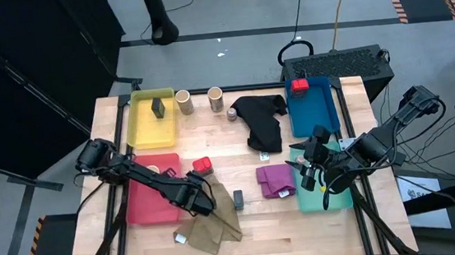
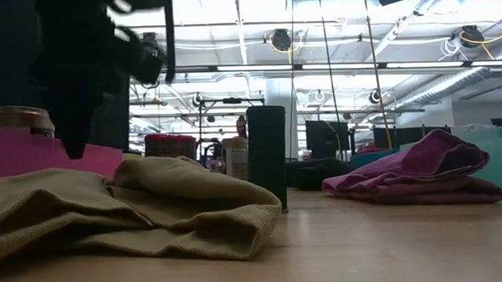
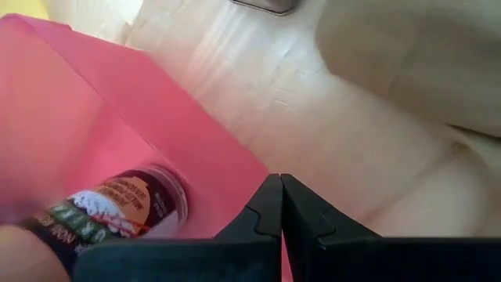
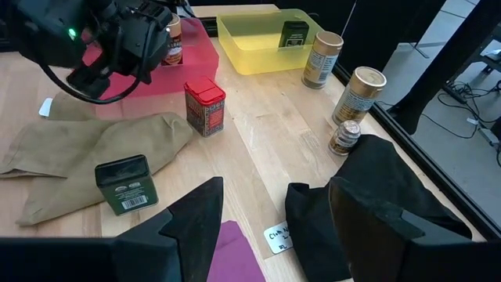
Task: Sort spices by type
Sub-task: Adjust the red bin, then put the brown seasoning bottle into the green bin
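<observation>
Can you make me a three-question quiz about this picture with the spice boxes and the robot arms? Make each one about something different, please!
1. Where is the dark tin?
A. in the yellow tray
B. on the purple cloth
C. in the teal tray

2. How many tall tan cans stand beside the yellow tray?
A. one
B. two
C. five

3. How are the left gripper's fingers?
A. wide open
B. pressed together, empty
C. clamped on a red box

Answers:
1. A, the high view shows the tin inside the yellow tray.
2. B, two cans stand side by side at the table's far edge.
3. B, the left wrist view shows the two fingertips touching with nothing between them.
</observation>
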`<state>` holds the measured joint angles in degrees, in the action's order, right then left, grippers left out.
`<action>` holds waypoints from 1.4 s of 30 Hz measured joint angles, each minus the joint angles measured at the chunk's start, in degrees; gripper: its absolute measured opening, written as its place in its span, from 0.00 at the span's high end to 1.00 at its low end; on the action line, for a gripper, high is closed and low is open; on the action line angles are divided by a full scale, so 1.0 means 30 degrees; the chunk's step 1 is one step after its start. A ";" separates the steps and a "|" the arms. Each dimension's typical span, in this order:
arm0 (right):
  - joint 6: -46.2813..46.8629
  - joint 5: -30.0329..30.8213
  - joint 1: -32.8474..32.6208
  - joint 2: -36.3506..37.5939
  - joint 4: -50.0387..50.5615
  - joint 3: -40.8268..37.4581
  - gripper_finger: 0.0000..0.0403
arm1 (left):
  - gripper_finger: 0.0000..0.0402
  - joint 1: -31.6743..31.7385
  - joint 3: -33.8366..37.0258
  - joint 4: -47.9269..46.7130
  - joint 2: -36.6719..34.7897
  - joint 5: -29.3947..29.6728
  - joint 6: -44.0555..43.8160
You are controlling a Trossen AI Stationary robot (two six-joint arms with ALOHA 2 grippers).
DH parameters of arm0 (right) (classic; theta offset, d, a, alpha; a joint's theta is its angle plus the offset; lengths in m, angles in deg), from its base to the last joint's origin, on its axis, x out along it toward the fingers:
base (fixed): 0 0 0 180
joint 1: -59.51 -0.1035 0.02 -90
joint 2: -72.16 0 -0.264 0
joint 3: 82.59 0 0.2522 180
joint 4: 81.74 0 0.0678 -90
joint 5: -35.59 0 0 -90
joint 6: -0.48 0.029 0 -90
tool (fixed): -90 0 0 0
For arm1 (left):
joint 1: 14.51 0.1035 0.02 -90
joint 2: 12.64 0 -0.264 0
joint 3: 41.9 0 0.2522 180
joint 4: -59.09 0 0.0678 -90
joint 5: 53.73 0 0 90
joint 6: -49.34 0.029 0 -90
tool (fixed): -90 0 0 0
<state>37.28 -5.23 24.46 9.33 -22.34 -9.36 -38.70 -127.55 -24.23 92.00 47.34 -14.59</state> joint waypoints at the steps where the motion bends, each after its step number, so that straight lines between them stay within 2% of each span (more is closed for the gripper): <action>1: 0.0035 0.0000 -0.0007 0.0000 -0.0005 0.0000 0.47 | 0.99 -0.0073 -0.0275 -0.0123 -0.0116 -0.0064 0.0356; 6: 0.0541 0.0121 0.0167 -0.0028 -0.0004 0.0000 0.47 | 0.99 -0.0687 -0.1953 -0.0279 -0.1204 0.0820 0.2549; 11: 0.1138 0.0120 0.0918 -0.0499 -0.0162 0.0000 0.47 | 0.98 -0.1768 -0.2595 0.0623 -0.3324 0.4992 0.6463; 15: 0.1542 -0.0190 0.2157 -0.1529 -0.1223 0.0000 0.47 | 0.98 -0.2646 -0.1859 0.4255 -0.5273 0.8048 1.1448; 18: 0.0783 -0.1773 0.3460 -0.2582 -0.3238 0.0000 0.47 | 0.98 -0.2771 -0.0357 0.8889 -0.6455 0.8065 1.6072; 21: -0.0338 -0.3726 0.4807 -0.3544 -0.5382 0.0006 0.47 | 0.98 -0.2587 0.1880 1.3728 -0.7401 0.6232 2.0817; 24: -0.0653 -0.5859 0.6031 -0.4485 -0.5798 0.0525 0.47 | 0.98 -0.2158 0.4042 1.7157 -0.8311 0.4803 2.3372; 29: -0.0350 -0.7871 0.7458 -0.6378 -0.4857 0.2688 0.47 | 0.98 -0.1330 0.6655 1.9722 -1.0576 0.4818 2.4985; 32: -0.0350 -0.7947 0.8273 -0.7663 -0.3216 0.4800 0.47 | 0.98 -0.0962 0.7207 1.9830 -1.2252 0.5041 2.5266; 34: -0.0440 -0.7898 0.9038 -0.8589 -0.2349 0.6335 0.47 | 0.98 -0.0864 0.7316 1.9886 -1.3392 0.6449 2.5513; 38: -0.0667 -0.7901 1.0790 -1.0563 -0.1397 0.8821 0.47 | 0.98 -0.0807 0.7319 1.9333 -1.5012 1.1849 2.5321; 40: -0.0839 -0.8109 1.1642 -1.1454 -0.1036 0.9578 0.47 | 0.98 -0.0792 0.7319 1.8009 -1.5492 1.2888 2.4240; 42: -0.1146 -0.8955 1.2497 -1.2241 -0.0572 1.0049 0.47 | 0.98 -0.0831 0.7320 1.6246 -1.5775 1.2866 2.3412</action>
<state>33.84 -32.09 61.95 -27.39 -24.06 20.79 -41.20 -105.59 24.51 44.67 85.93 55.64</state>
